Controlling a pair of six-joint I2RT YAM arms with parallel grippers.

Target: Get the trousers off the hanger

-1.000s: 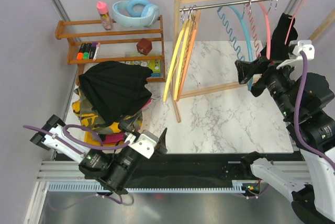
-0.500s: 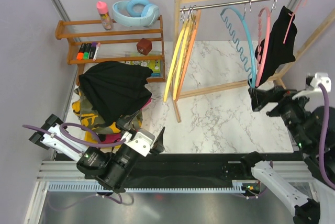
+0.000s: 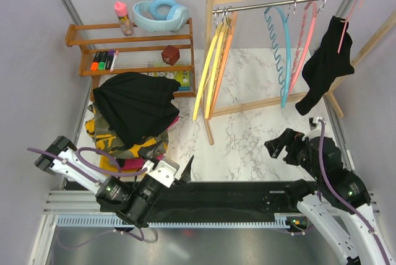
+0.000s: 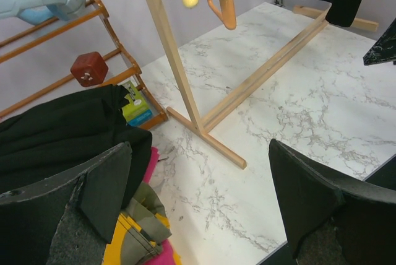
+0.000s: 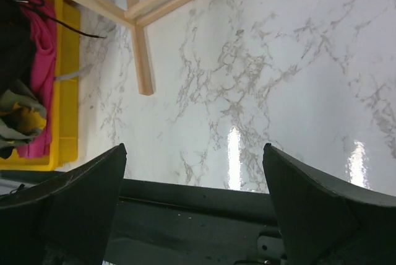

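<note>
- Glossy white marble-look table [image 3: 247,135], lilac walls around, black strip along near edge.
- Wooden rack [image 3: 209,130] across table with metal rail on top; foot bar lying between arms and far wall.
- Six hangers on rail: three plain ones, yellow and orange [image 3: 207,73], bunched left; one blue spiral [image 3: 287,73]; one pink spiral [image 3: 302,42]; one thin pink hanger [image 3: 351,17] far right.
- One pair of black trousers [image 3: 325,70], limp, draped on thin pink hanger, lower end dangling free.
- Heap [image 3: 133,107] of soft trousers far left: black on top, camouflage and magenta beneath, in yellow bin [image 5: 68,60].
- Slatted wooden shelf [image 3: 133,47] behind heap, bearing red cube [image 3: 170,53], markers [image 3: 104,60], pink bottle [image 3: 124,17], pale blue ring [image 3: 161,11].
- Left gripper [image 3: 172,161] high beside heap, fingers wide apart, holding nothing.
- Right gripper [image 3: 281,144] over bare marble, below and well apart from hung cloth, fingers spread, empty.
</note>
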